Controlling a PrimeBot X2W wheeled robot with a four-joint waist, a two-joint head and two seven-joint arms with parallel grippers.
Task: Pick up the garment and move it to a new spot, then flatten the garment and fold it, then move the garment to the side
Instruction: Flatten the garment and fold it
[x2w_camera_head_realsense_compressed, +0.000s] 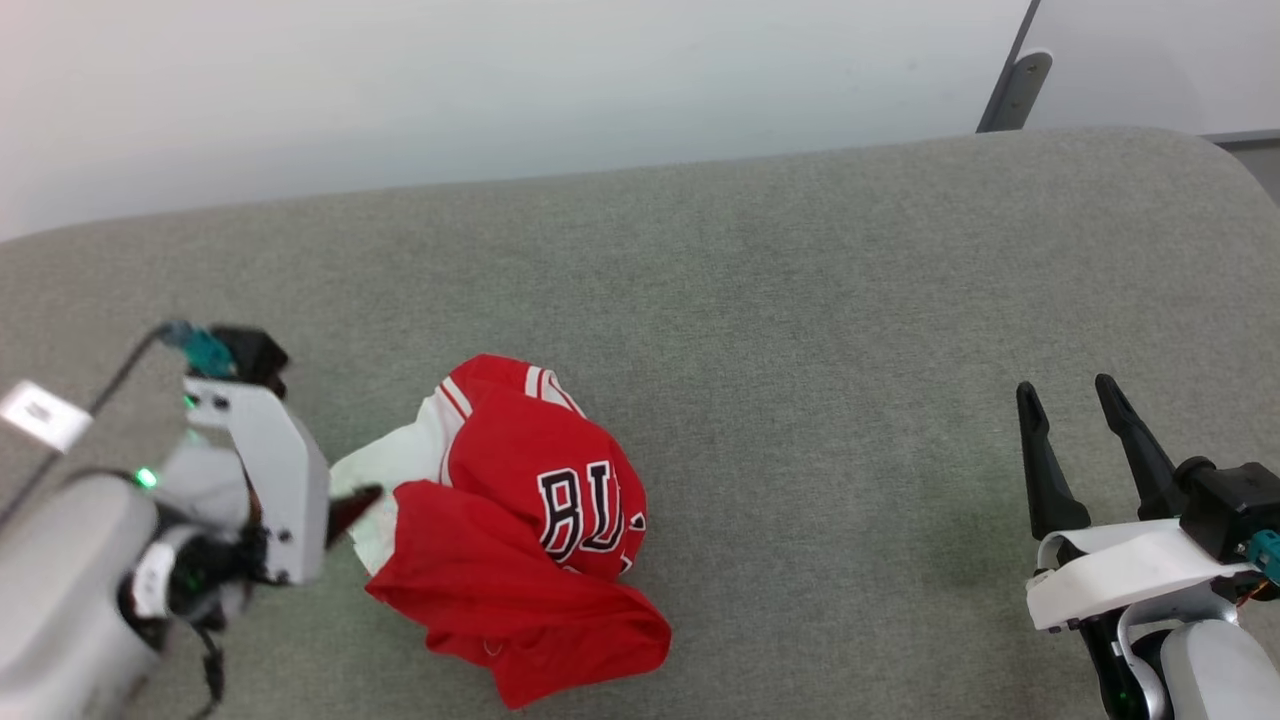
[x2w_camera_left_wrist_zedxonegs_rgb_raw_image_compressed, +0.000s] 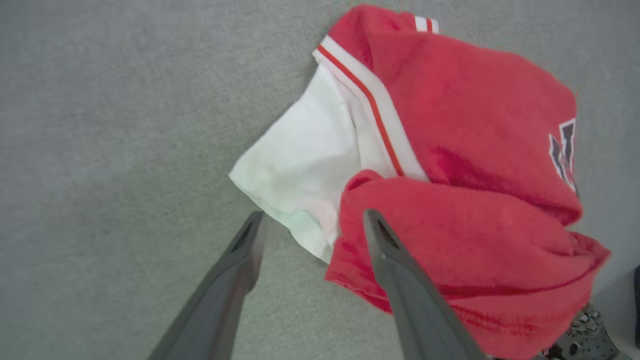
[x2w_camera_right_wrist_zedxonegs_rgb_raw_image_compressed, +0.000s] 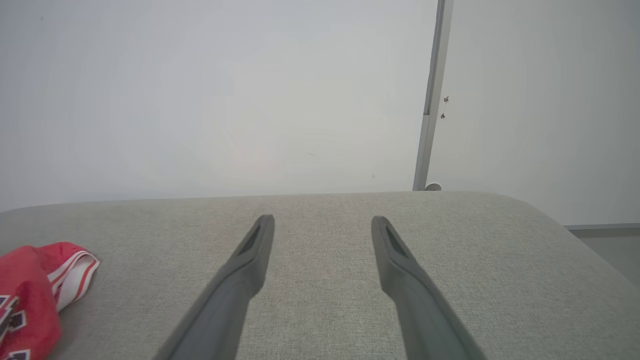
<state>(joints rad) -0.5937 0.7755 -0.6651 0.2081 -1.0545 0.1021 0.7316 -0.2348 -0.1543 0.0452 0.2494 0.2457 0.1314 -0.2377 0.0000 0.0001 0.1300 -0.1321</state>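
The garment (x2w_camera_head_realsense_compressed: 520, 520) lies crumpled in a heap on the grey cloth-covered table (x2w_camera_head_realsense_compressed: 820, 330), left of centre. It is red with a white sleeve, striped trim and part of the black lettering showing. My left gripper (x2w_camera_head_realsense_compressed: 350, 505) is at the heap's left edge. In the left wrist view the left gripper (x2w_camera_left_wrist_zedxonegs_rgb_raw_image_compressed: 314, 215) is open, its fingers either side of the white sleeve's corner, one finger (x2w_camera_left_wrist_zedxonegs_rgb_raw_image_compressed: 400, 280) lying over the red fold of the garment (x2w_camera_left_wrist_zedxonegs_rgb_raw_image_compressed: 475, 125). My right gripper (x2w_camera_head_realsense_compressed: 1065, 388) hovers open and empty far to the right. From the right gripper (x2w_camera_right_wrist_zedxonegs_rgb_raw_image_compressed: 322, 220), the garment (x2w_camera_right_wrist_zedxonegs_rgb_raw_image_compressed: 30, 290) shows at the lower left.
A white wall (x2w_camera_head_realsense_compressed: 500, 90) runs behind the table's far edge. A grey upright post (x2w_camera_head_realsense_compressed: 1010, 90) stands at the back right, near the table's rounded corner (x2w_camera_head_realsense_compressed: 1210, 150). Bare grey surface stretches between the garment and the right gripper.
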